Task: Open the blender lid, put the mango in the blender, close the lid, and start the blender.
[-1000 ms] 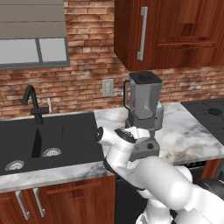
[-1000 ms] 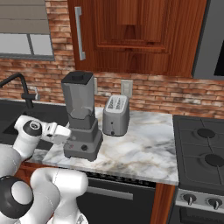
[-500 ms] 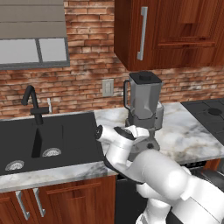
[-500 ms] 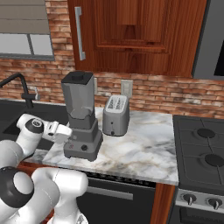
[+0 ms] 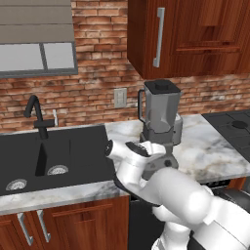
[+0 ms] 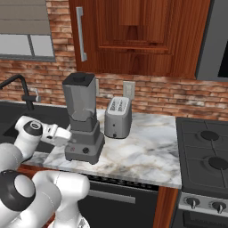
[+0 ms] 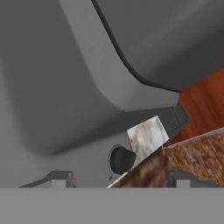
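The grey blender (image 6: 83, 116) stands on the marble counter (image 6: 142, 151), and the dark blender lid (image 6: 80, 78) sits on the jar's rim. From the left the blender (image 5: 159, 117) and its lid (image 5: 161, 88) look the same. My gripper (image 6: 67, 136) is low at the left front of the blender's base, also seen as gripper (image 5: 165, 155) just before the base. In the hand view the gripper (image 7: 118, 179) is open, its fingertips (image 7: 57, 178) apart, right up against the grey base with its black knob (image 7: 121, 159). The mango is hidden.
A silver toaster (image 6: 118, 116) stands just right of the blender. A black sink (image 5: 49, 151) with a dark faucet (image 5: 36, 114) lies to the left. A gas stove (image 6: 207, 156) adjoins the counter on the right. Wooden cabinets hang above.
The arm has shifted a little and the hand has edged closer to the blender's base. The blender and its lid have not moved.
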